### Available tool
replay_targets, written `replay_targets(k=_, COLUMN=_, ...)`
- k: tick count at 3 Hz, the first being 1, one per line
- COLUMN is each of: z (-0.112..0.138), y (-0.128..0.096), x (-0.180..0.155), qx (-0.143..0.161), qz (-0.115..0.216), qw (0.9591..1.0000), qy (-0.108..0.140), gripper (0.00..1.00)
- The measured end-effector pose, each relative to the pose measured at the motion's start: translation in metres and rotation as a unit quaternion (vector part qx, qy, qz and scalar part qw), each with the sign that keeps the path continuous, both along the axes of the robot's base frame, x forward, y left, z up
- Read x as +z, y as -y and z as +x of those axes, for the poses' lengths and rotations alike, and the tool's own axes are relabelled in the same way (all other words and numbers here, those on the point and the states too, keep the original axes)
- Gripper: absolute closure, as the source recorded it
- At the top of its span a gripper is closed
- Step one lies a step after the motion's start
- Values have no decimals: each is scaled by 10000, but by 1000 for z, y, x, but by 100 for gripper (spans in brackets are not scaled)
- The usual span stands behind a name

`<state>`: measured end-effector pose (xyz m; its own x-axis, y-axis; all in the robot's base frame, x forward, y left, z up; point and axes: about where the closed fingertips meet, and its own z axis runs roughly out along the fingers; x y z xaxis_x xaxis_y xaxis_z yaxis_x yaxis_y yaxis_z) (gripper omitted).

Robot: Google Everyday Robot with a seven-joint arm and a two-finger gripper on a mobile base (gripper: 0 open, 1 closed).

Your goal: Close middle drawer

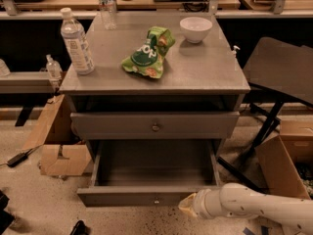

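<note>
The middle drawer (154, 173) is a wide grey drawer standing pulled out from the grey cabinet, its deep box bare inside. Its plain front panel (122, 196) has a small central knob (156, 200). Above it is the other grey drawer front (112, 125) with a brighter knob (155, 127), only slightly out. My gripper (187, 207) is at the end of the white arm (254, 210) that comes in from the lower right. Its tip is against the right part of the middle drawer's front panel.
On the cabinet top (205, 70) stand a water bottle (77, 42), a green chip bag (146, 53) and a white bowl (195, 29). Cardboard boxes lie at the left (58, 151) and right (279, 170). A dark folding table (279, 70) stands at the right.
</note>
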<state>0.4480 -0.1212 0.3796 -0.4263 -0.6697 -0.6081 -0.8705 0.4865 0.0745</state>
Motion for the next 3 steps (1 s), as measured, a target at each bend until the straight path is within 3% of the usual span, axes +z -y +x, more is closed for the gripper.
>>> replay_targets(k=1, z=0, y=0, x=0, qx=0, qz=0, qw=10000, qy=0, gripper=100)
replay_targets(k=2, z=32, y=-1, x=6, qx=31, qz=-127, qw=9998, qy=170, gripper=100)
replay_targets(k=3, z=32, y=-1, x=6, qx=32, qz=-129, qw=9998, qy=173, gripper=100)
